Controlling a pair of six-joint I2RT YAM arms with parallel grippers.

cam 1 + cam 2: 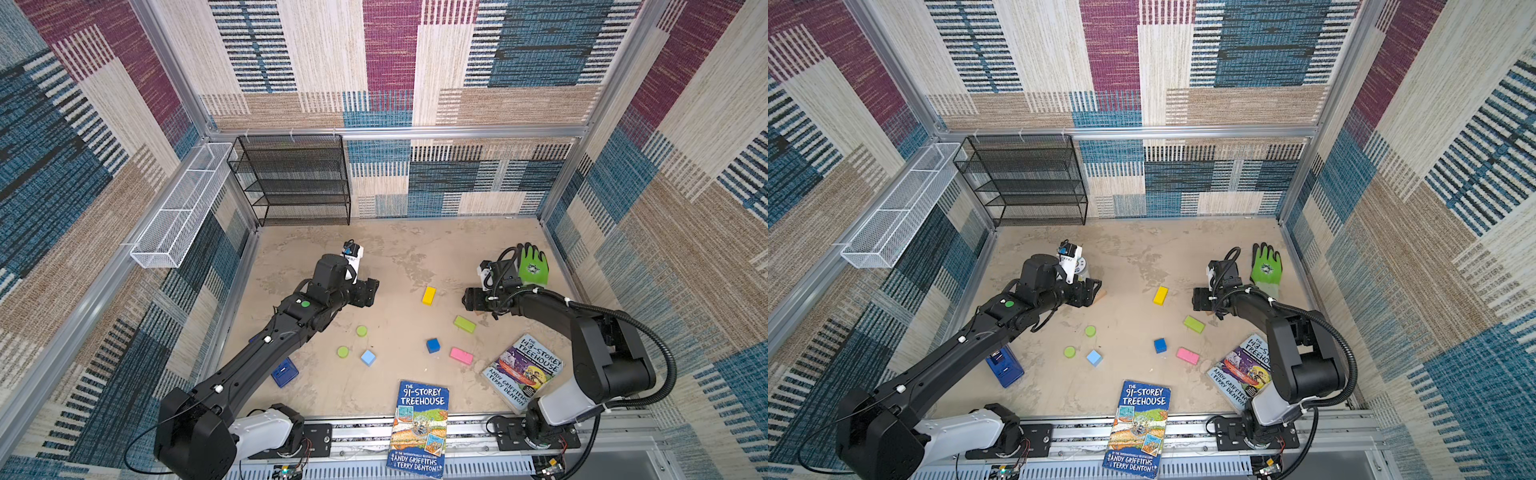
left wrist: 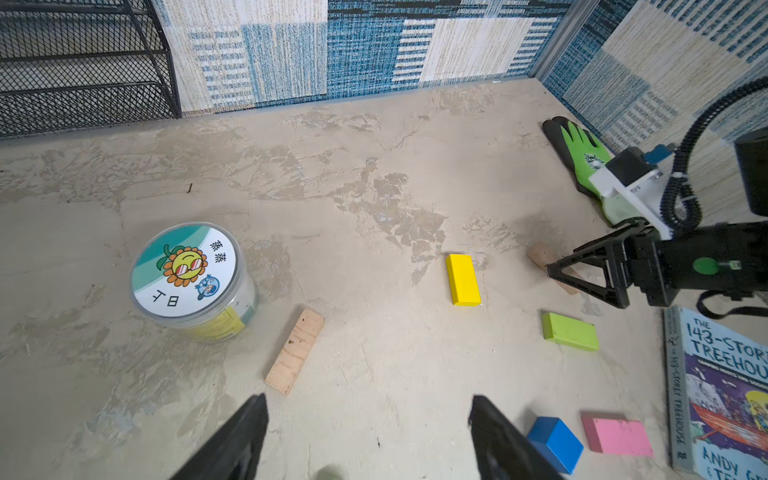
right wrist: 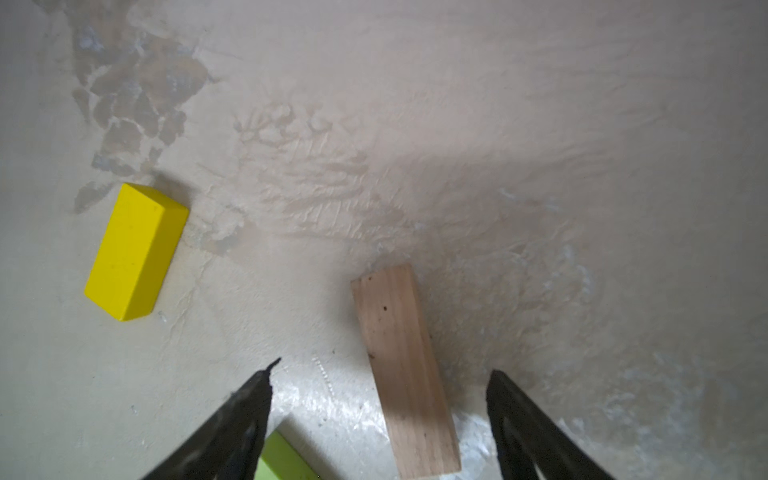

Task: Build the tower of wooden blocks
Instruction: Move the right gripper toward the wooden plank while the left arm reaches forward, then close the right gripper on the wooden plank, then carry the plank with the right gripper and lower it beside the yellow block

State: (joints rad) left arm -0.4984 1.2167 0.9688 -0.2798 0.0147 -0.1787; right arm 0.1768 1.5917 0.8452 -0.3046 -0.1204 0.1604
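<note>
The wood blocks lie singly on the sandy floor, and no tower shows. In a top view I see a yellow oblong (image 1: pixel 429 296), a lime oblong (image 1: pixel 464 324), a pink oblong (image 1: pixel 461 356), a dark-blue cube (image 1: pixel 433 345), a light-blue cube (image 1: pixel 368 358) and two lime round pieces (image 1: pixel 361 331) (image 1: pixel 343 352). My right gripper (image 3: pixel 385 365) hangs open over a tan bar (image 3: pixel 405 365), which lies between its fingers untouched. My left gripper (image 2: pixel 368 405) is open and empty, just short of the other tan bar (image 2: pixel 295 351).
A round tin (image 2: pixel 193 280) stands beside the left tan bar. A blue case (image 1: pixel 285 372) lies under the left arm. Two books (image 1: pixel 419 428) (image 1: pixel 524 372) lie at the front, a green glove (image 1: pixel 533 266) behind the right gripper, and a black mesh shelf (image 1: pixel 295 183) at the back left.
</note>
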